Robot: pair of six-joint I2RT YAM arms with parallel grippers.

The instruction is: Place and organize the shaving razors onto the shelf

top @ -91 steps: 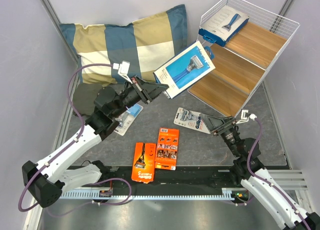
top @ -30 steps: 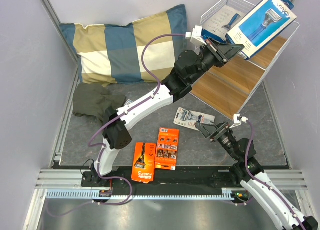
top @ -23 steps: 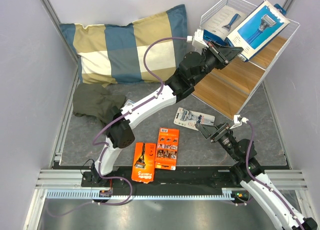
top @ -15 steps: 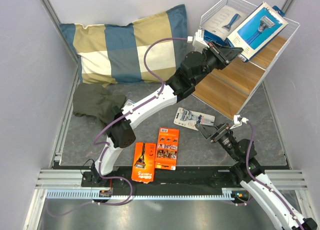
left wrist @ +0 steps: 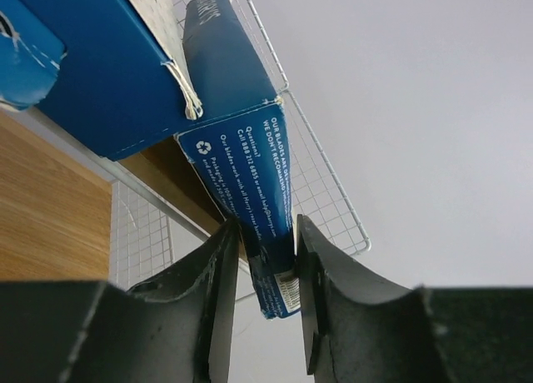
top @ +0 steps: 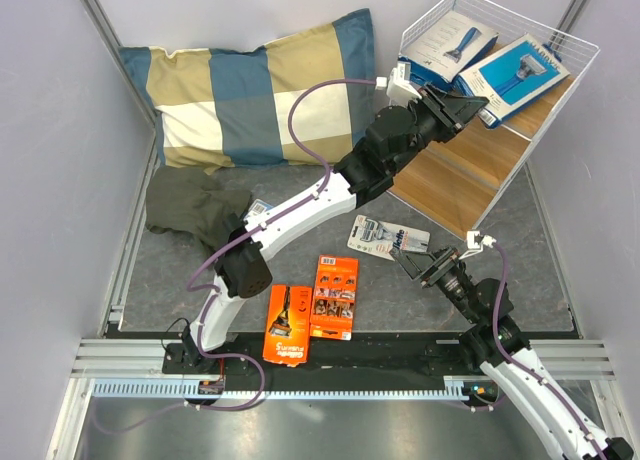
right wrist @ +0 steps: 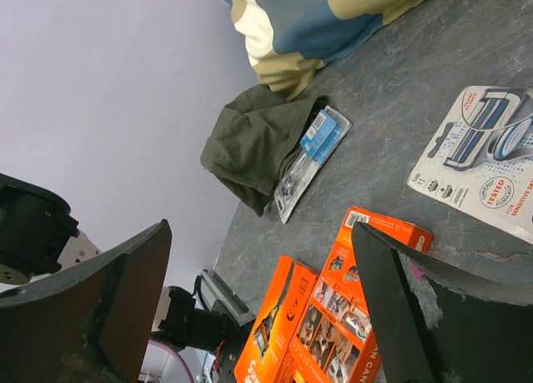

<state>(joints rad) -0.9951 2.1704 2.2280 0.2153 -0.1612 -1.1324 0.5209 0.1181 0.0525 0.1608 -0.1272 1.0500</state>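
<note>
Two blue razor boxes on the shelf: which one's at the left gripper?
The right-hand blue box: its near edge sits between the left gripper's fingers. The other blue box lies farther left, clear of it.

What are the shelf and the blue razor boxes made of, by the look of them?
Shelf: thin white wire grid, probably coated metal. Its boards: light-brown wood or wood-look laminate, going by the streaked grain. Blue boxes: printed cardboard, likely; flat folded panels with a fairly matte finish.
</note>
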